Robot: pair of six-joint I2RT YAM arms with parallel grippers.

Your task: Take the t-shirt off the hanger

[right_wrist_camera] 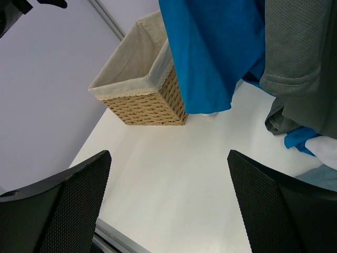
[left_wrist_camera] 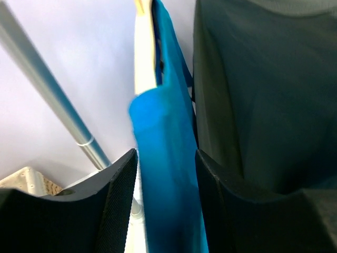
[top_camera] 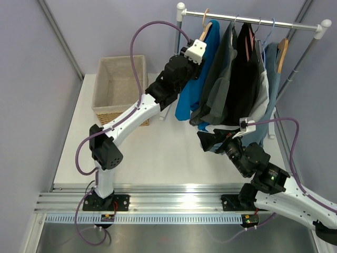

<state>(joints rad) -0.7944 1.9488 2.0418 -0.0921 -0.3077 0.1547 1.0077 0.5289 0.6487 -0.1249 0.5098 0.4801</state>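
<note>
A blue t-shirt [top_camera: 190,92] hangs on a wooden hanger [top_camera: 204,29] at the left end of the clothes rack. My left gripper [top_camera: 201,46] is raised to the shirt's shoulder. In the left wrist view the gripper [left_wrist_camera: 166,154] is open, with the blue fabric [left_wrist_camera: 168,179] hanging between the fingers. A gap shows on the left side. The pale hanger arm [left_wrist_camera: 143,52] rises above it. My right gripper [top_camera: 210,140] is open and empty, well above the table in front of the hanging clothes. The right wrist view shows the shirt's hem [right_wrist_camera: 210,58] ahead of the gripper [right_wrist_camera: 168,158].
Dark grey [top_camera: 221,79], black [top_camera: 247,68] and light blue [top_camera: 271,84] garments hang to the right on the same rod [top_camera: 263,22]. A wicker basket with cloth lining [top_camera: 120,84] stands at the back left, beside the rack's post [left_wrist_camera: 52,89].
</note>
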